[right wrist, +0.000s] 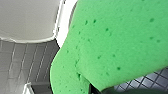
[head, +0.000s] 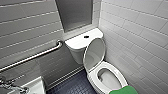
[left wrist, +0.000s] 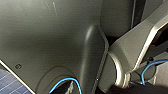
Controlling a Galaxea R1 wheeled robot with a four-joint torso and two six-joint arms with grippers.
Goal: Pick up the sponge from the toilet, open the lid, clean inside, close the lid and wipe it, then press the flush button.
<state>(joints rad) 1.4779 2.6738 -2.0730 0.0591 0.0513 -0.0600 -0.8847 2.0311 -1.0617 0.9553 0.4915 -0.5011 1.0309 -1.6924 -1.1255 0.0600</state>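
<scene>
One bright green, wavy-edged flat sponge (head: 123,90) is at the front rim of the white glossy ceramic toilet (head: 81,41), whose white oval plastic lid (head: 95,53) stands raised against the tank; the right tool is shut, holding the sponge.

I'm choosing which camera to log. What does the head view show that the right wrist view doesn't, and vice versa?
Head view: the raised lid, the flush button on the tank, a wall grab bar. Right wrist view: pores in the sponge, close up. Both: that green sponge, white parts of the toilet, grey wall tiles, dark floor.
</scene>
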